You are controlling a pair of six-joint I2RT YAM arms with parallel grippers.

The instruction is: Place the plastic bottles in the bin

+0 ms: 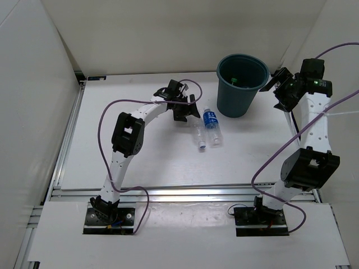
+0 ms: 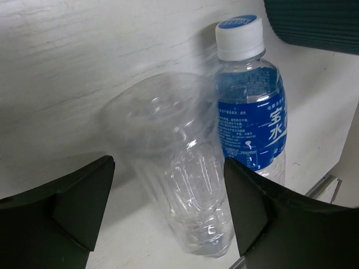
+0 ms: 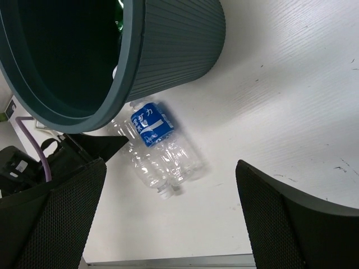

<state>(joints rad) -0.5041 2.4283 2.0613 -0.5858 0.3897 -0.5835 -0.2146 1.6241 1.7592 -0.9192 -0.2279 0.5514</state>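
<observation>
1. Plastic bottles: two lie side by side on the white table [image 1: 140,162], touching along their length, just ahead of the left gripper [image 2: 168,162]. One is a plain clear bottle [image 2: 179,185], the other a blue-labelled bottle [image 2: 252,112] with a white cap.
2. The left gripper's jaws stand wide apart and grip nothing. In its wrist view the plain clear bottle lies in the gap between the fingers [image 2: 67,213]. The blue-labelled bottle lies against it on the side nearer the bin [image 1: 242,84], partly behind one finger, cap end farthest from the camera.
3. The bin stands upright beyond the bottles from the left gripper, near the blue-labelled bottle's cap end. A small green item [image 1: 234,82] lies inside at the bottom; what it is cannot be told.
4. The right gripper [image 3: 171,163] hangs above the table just beside the bin's rim, on the side away from the left gripper. Its jaws are spread wide and hold nothing.
</observation>
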